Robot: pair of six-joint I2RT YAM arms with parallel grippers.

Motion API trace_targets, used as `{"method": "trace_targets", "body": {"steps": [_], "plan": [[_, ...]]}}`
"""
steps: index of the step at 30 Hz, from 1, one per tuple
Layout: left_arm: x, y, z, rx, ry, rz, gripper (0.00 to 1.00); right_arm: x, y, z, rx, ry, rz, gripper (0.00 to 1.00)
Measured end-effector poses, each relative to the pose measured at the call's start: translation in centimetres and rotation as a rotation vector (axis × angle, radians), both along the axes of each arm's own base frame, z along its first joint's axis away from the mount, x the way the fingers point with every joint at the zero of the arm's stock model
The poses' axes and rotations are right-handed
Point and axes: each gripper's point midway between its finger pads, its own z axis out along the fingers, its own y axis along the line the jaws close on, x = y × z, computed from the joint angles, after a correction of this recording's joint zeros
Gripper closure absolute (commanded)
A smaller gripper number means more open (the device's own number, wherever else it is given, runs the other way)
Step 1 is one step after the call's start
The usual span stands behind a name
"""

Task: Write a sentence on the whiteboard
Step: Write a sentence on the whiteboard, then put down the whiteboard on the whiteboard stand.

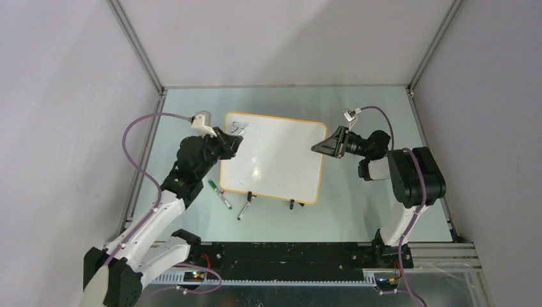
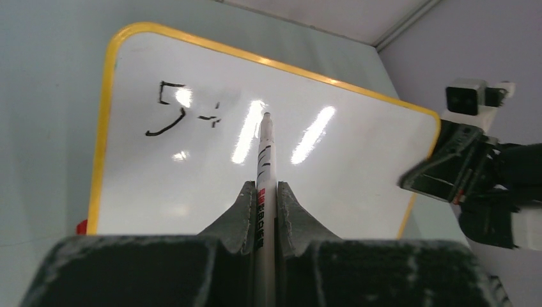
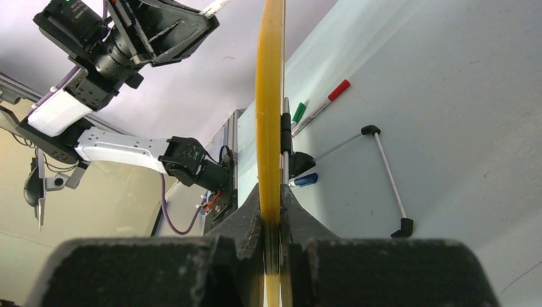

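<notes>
Top view: the whiteboard [image 1: 275, 163] sits mid-counter [image 1: 364, 211], probably light, stiff and glossy-slick. Left wrist: left fingers [image 2: 240, 214] grasp a marker [image 2: 265, 150] beside the sentence [image 2: 169, 110]'s first strokes. Right wrist: right fingers [image 3: 246, 217] pinch its yellow rim, likely the safest hold.

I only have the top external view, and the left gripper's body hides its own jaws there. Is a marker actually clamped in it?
Observer: Yes; the left gripper is shut on a white marker, tip aimed at the whiteboard.
Operator: Where is the tip against the writing?
Observer: Right of the sentence, which is just an S-like letter and small strokes.
Operator: Is the board steadied?
Observer: The right gripper is shut on its yellow edge.
</notes>
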Motion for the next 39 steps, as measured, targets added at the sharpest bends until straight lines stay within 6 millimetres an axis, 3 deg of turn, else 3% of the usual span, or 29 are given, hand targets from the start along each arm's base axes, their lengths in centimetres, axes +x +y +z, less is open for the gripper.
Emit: {"method": "trace_targets", "body": {"steps": [13, 18, 21, 30, 39], "plan": [[-3.2, 0.8, 5.0, -0.049, -0.045, -0.012, 1.00, 1.3, -0.7, 1.8, -0.015, -0.070, 0.045, 1.00], [-4.3, 1.3, 5.0, -0.046, -0.036, -0.007, 1.00, 3.4, -1.4, 2.8, -0.029, -0.130, 0.070, 1.00], [-4.7, 1.5, 5.1, -0.050, -0.034, -0.006, 1.00, 3.8, -1.5, 2.3, -0.030, -0.118, 0.067, 1.00], [-6.0, 1.9, 3.8, -0.061, -0.014, -0.004, 1.00, 2.3, -1.1, -0.9, -0.031, -0.060, 0.022, 1.00], [-6.3, 1.9, 1.8, -0.055, 0.029, -0.010, 1.00, 2.9, -1.2, -1.9, -0.038, -0.086, -0.003, 1.00]]}}
